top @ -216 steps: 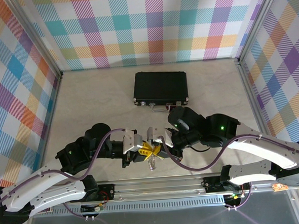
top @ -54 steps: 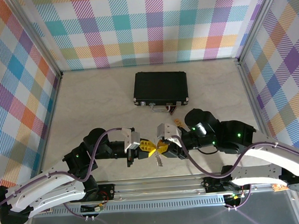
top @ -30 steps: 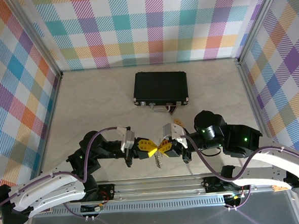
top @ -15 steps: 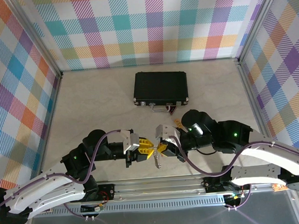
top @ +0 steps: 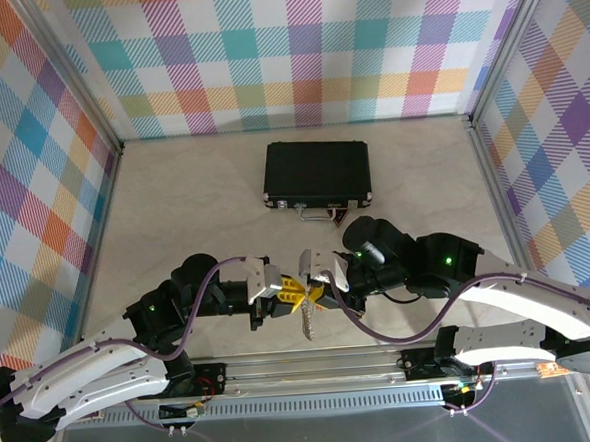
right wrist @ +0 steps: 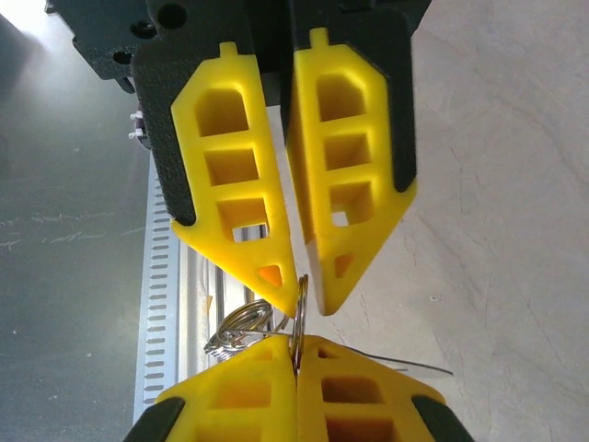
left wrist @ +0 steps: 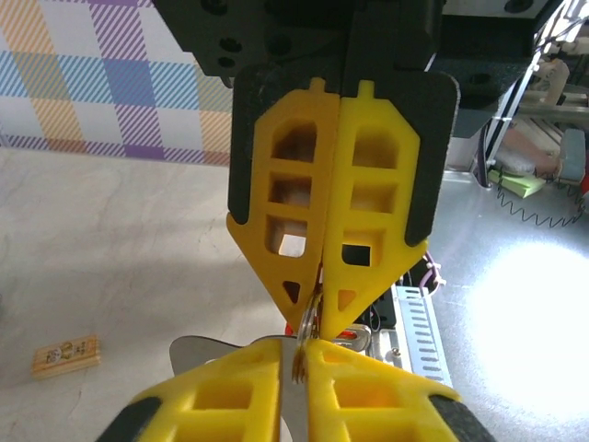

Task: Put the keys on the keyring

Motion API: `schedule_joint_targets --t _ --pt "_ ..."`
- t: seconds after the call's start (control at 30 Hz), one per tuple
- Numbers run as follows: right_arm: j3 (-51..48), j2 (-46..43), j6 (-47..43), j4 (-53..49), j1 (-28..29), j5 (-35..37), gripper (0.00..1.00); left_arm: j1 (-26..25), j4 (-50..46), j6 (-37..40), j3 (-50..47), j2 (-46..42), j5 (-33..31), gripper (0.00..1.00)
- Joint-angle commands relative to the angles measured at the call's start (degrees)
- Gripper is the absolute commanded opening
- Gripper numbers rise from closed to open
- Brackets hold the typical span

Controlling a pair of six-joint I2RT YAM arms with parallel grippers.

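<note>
Keyring (top: 306, 323) hangs above the table's (top: 174, 208) near edge, well short of the black case (top: 317, 173); right gripper (right wrist: 296, 348) is clamped on its thin metal; left gripper (left wrist: 302, 354) is slightly open around it, tips facing.

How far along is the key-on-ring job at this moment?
Done: the grey-silver metal keyring is off the table. In hand: the left gripper and right gripper meet tip to tip, only the right pinching a thin metal edge of it. Left: threading the key; a small reddish piece beside the black rectangular case may be it, lying on the table.
</note>
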Motion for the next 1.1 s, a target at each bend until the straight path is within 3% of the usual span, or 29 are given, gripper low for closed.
schedule_joint_targets --t 0.0,0.07,0.2,0.5,0.83,0.97,1.07 --pt "1.9 -0.2 -1.3 0.4 0.4 -1.6 0.0 -0.2 1.0 0.6 2.1 0.5 -0.1 0.08" --pt "1.8 -0.3 -1.3 0.6 0.4 -1.6 0.0 -0.2 1.8 0.0 2.0 0.6 0.5 0.0" --pt "0.8 -2.1 0.2 3.3 0.4 -1.3 0.0 -0.1 6.4 -3.0 1.1 -0.4 2.3 0.0" --pt "-9.7 -9.9 6.1 20.2 0.3 -4.4 0.11 -0.2 18.9 -8.5 -2.9 -2.4 4.0 0.0" --pt "-13.1 -13.3 8.9 25.2 0.2 -5.2 0.12 -0.2 31.4 -13.4 -7.9 -2.0 5.3 0.0" --pt "-13.2 -13.1 8.4 25.7 0.3 -6.0 0.0 -0.2 33.7 -14.4 -8.8 -1.7 4.9 0.0" --pt "-11.9 -12.7 7.9 23.6 0.3 -5.3 0.0 -0.2 30.4 -12.6 -8.0 -1.7 4.0 0.0"
